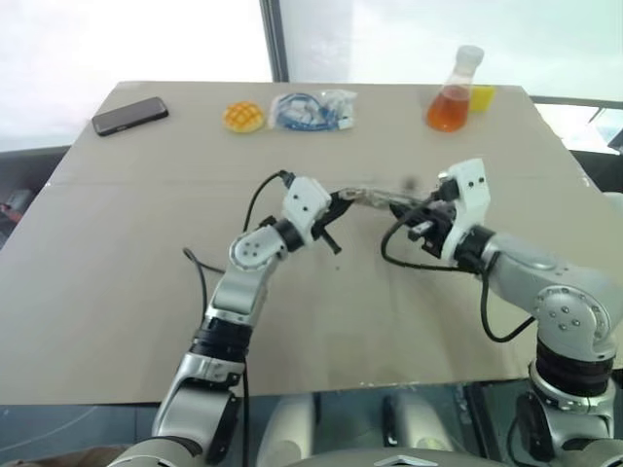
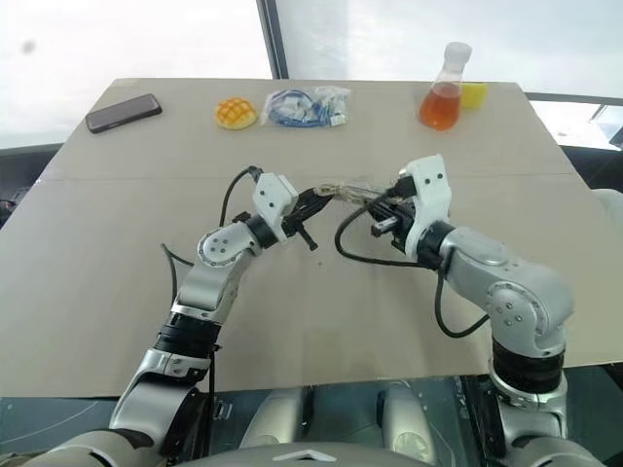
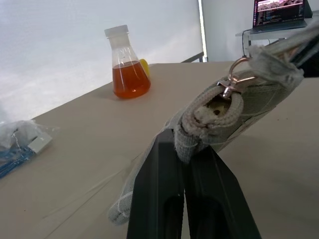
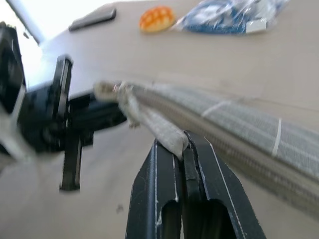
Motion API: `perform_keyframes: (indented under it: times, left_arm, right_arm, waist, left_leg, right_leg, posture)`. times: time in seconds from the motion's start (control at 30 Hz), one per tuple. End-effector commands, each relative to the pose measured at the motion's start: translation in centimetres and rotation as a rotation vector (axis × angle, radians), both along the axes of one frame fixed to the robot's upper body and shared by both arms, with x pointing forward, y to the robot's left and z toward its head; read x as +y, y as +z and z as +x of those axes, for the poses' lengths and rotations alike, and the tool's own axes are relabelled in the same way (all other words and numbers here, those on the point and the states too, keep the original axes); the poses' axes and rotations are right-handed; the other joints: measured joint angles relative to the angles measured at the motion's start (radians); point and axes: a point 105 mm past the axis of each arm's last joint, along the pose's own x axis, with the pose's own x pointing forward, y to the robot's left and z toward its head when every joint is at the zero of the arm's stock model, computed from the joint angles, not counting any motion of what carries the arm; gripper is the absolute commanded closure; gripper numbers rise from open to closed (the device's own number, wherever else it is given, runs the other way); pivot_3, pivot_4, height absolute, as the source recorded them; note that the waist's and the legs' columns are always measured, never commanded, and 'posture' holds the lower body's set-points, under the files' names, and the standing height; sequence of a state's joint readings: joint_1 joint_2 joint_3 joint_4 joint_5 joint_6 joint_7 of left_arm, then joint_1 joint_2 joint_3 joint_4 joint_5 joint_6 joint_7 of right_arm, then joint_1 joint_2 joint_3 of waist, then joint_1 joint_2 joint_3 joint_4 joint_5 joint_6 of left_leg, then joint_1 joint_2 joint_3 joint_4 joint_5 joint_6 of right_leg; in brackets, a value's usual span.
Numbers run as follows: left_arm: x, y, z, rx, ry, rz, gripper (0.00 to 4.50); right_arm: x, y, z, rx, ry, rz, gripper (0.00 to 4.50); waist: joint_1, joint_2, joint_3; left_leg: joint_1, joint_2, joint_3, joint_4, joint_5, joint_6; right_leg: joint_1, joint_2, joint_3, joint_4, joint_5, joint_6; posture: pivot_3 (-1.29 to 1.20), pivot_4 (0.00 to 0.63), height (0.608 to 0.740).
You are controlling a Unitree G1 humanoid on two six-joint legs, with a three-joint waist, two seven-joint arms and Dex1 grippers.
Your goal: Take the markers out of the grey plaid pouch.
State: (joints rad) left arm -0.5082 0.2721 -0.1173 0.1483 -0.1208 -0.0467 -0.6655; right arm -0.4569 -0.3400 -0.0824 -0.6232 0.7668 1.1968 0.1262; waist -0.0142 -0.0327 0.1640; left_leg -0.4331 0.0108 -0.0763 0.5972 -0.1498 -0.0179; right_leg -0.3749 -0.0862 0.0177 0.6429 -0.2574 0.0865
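You were working in a lab or office: flask (image 1: 453, 94) of orange liquid on a plain table (image 1: 117, 292), laptop (image 3: 279, 14) on a desk behind.

Count, items in view:
- Surface (image 1: 117, 292): one, tan.
- Grey plaid pouch (image 2: 355, 192): one, with one looped cord (image 3: 212, 112) and one metal clasp ring (image 3: 234, 74) at its end.
- Robot hands: two, the left hand (image 1: 336, 209) and the right hand (image 1: 421, 216).
- Flask of orange liquid (image 1: 453, 92): one, white cap.
- Small yellow object (image 1: 482, 96) just behind the flask: one.
- Dark phone (image 1: 129, 116): one.
- Orange-yellow round item (image 1: 243, 117): one.
- Clear plastic bag of blue cable (image 1: 311, 109): one.
- Laptop (image 3: 279, 12) in the background: one.
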Motion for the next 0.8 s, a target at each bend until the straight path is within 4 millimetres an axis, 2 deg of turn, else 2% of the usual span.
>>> perform_keyframes:
  times: [0.03, 0.07, 0.17, 0.27, 0.3, 0.4, 0.57, 0.7, 0.8]
  left_arm:
    - [0.2, 1.8, 0.3, -0.057, 0.02, -0.034, 4.5]
    - [0.2, 1.9, 0.3, -0.057, 0.021, -0.035, 4.5]
    - [0.3, 1.9, 0.4, -0.059, 0.026, -0.035, 4.5]
    - [0.9, 1.9, 0.4, -0.062, 0.037, -0.03, 4.5]
    - [1.0, 1.9, 0.3, -0.062, 0.039, -0.029, 4.5]
    - [1.3, 1.9, 0.2, -0.06, 0.045, -0.029, 4.5]
    - [1.4, 1.9, 0.2, -0.063, 0.043, -0.027, 4.5]
    - [1.1, 2.1, 0.0, -0.071, 0.032, -0.024, 4.5]
    - [1.0, 2.2, 0.0, -0.076, 0.03, -0.021, 4.5]
  right_arm:
    - [0.7, 1.0, -0.5, -0.056, 0.024, 0.025, 3.86]
    - [0.5, 1.1, -0.2, -0.063, -0.002, 0.028, 3.64]
    - [-0.5, 1.1, 0.9, -0.073, -0.091, 0.027, 2.24]
    - [-2.6, 1.0, 1.6, -0.083, -0.18, 0.012, 0.69]
    - [-3.1, 0.9, 1.6, -0.082, -0.189, 0.005, 0.38]
    - [-3.2, 0.9, 1.1, -0.063, -0.151, 0.017, 0.38]
    - [0.2, 0.9, -0.4, -0.036, 0.029, 0.053, 0.38]
    - [3.2, 0.7, 0.5, -0.02, 0.077, 0.073, 0.38]
    - [4.1, 0.4, 1.4, -0.004, 0.072, 0.079, 0.38]
  waist:
    - [0.0, 0.0, 0.0]
    - [0.0, 0.0, 0.0]
    - [0.0, 0.0, 0.0]
    - [0.002, 0.0, 0.0]
    - [0.002, 0.0, 0.0]
    - [0.001, 0.0, 0.0]
    - [-0.003, 0.0, 0.0]
    - [-0.004, 0.001, 0.0]
    - [0.002, 0.001, 0.0]
  left_leg:
    - [0.0, 0.0, 0.0, 0.0, 0.0, 0.0]
    - [0.0, 0.0, 0.0, 0.0, 0.0, 0.0]
    - [0.0, 0.0, 0.0, 0.0, 0.0, 0.0]
    - [0.0, 0.0, 0.0, 0.0, 0.0, 0.0]
    - [0.0, 0.0, 0.0, 0.0, 0.0, 0.0]
    - [0.0, 0.0, 0.0, 0.0, 0.0, 0.0]
    - [0.0, 0.001, 0.0, -0.001, 0.0, 0.0]
    - [0.0, 0.0, 0.0, -0.001, 0.0, 0.0]
    - [0.0, 0.0, 0.0, -0.001, 0.0, 0.0]
  right_leg:
    - [0.0, 0.0, 0.0, 0.0, 0.0, 0.0]
    - [0.0, 0.0, 0.0, 0.0, 0.0, 0.0]
    - [0.0, 0.0, 0.0, 0.0, 0.0, 0.0]
    - [0.0, 0.0, 0.0, 0.0, 0.0, 0.0]
    - [0.0, 0.0, 0.0, 0.0, 0.0, 0.0]
    - [0.0, 0.0, 0.0, -0.001, 0.0, 0.0]
    - [0.0, 0.0, 0.0, -0.001, 0.0, 0.0]
    - [0.0, 0.0, 0.0, -0.001, 0.0, 0.0]
    - [0.0, 0.0, 0.0, -0.001, 0.0, 0.0]
  posture:
    - [0.0, 0.15, 0.74]
    - [0.0, 0.15, 0.74]
    - [0.0, 0.15, 0.74]
    - [0.0, 0.15, 0.74]
    - [0.0, 0.15, 0.74]
    - [0.0, 0.15, 0.74]
    - [0.0, 0.15, 0.74]
    - [0.0, 0.15, 0.74]
    - [0.0, 0.15, 0.74]
